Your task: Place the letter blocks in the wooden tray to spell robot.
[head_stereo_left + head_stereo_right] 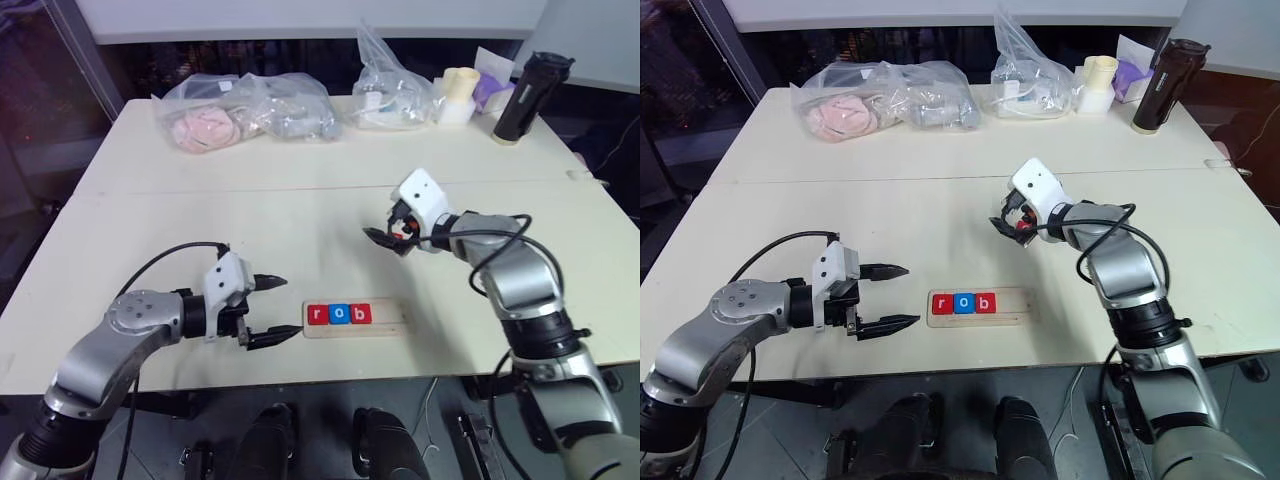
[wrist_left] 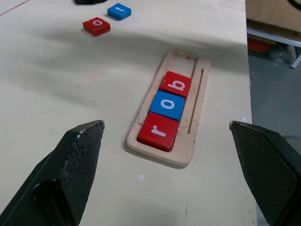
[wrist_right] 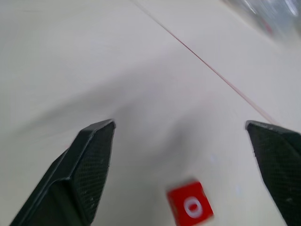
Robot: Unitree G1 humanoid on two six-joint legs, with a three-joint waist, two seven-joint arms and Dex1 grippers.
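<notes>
table [image 1: 200, 200]: pale, seam across | far edge: plastic bags [image 1: 250, 108], perhaps clothing | left gripper [image 1: 275, 308], right gripper [image 3: 183, 155]: jaws wide, empty

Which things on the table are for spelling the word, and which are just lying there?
For the job: wooden tray; r, o, b tiles in it; loose red o; loose blue t.
Lying about: plastic bags; dark bottle; pale cups.
</notes>
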